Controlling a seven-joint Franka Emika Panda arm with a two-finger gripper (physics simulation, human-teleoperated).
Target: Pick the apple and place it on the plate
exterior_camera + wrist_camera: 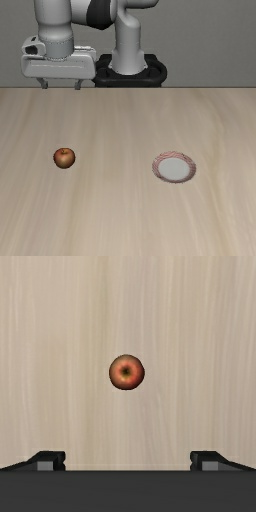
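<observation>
A small red apple (64, 157) rests on the wooden table towards the exterior view's left. A round plate (175, 168) with a reddish rim and pale centre lies flat on the table at the exterior view's right, well apart from the apple. My gripper (60, 86) hangs high above the table, roughly over the apple, with its fingers spread wide and nothing between them. In the wrist view the apple (127, 372) lies far below, ahead of the two fingertips (46, 459), which stand wide apart.
The robot's black base (130, 68) stands at the table's far edge. Bare light wood (120, 210) stretches between and around the apple and the plate.
</observation>
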